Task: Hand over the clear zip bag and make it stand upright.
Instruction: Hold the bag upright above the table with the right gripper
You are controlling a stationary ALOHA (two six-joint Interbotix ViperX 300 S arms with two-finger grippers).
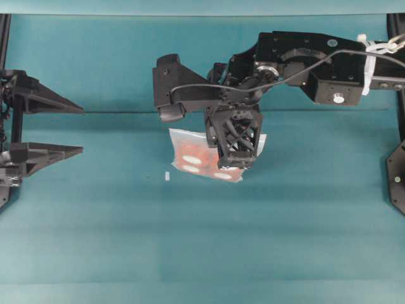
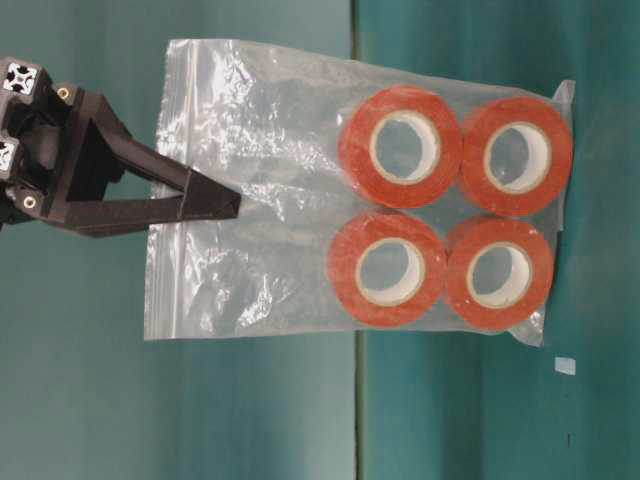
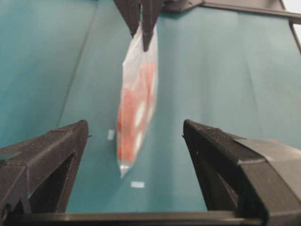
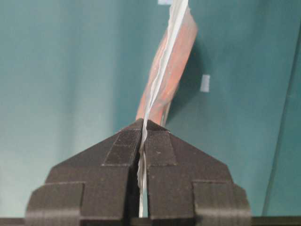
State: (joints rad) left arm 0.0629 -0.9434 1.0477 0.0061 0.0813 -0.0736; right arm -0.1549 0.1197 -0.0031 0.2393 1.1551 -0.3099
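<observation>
The clear zip bag (image 2: 260, 150) hangs by its top edge with several orange-red tape rolls (image 2: 400, 147) resting at its low end. My right gripper (image 4: 142, 125) is shut on the bag's upper edge, and the plastic is pinched between its pads. From overhead, the right gripper (image 1: 231, 163) is over the table's middle with the bag (image 1: 188, 149) below it. My left gripper (image 1: 79, 130) stands open at the far left, well apart from the bag. In the left wrist view the bag (image 3: 136, 103) hangs edge-on, straight ahead of the open left gripper (image 3: 136, 125).
A small white scrap (image 1: 167, 177) lies on the teal table (image 1: 202, 240) just left of the bag. Another scrap (image 3: 138, 184) shows below the bag in the left wrist view. The right arm (image 1: 304, 63) spans the back right.
</observation>
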